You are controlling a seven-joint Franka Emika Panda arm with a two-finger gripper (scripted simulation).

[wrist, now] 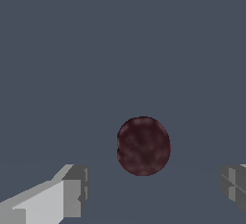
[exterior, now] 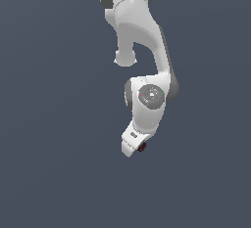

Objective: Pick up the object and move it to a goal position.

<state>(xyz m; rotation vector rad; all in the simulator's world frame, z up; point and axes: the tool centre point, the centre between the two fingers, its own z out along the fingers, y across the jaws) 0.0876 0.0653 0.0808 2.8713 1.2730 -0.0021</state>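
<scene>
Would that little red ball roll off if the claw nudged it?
Probably. The ball looks nearly round, so a sideways nudge would likely send it rolling. Its bumpy surface may give some grip. The claw looks open, a finger on each side, so closing evenly should trap it.

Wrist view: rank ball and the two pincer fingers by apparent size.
1. Dark red ball, whole in frame.
2. Lighter finger, cut by the frame edge.
3. Darker finger, only a sliver showing.
The fingers sit nearer the camera and are cropped, so their ranking is unsure.
</scene>
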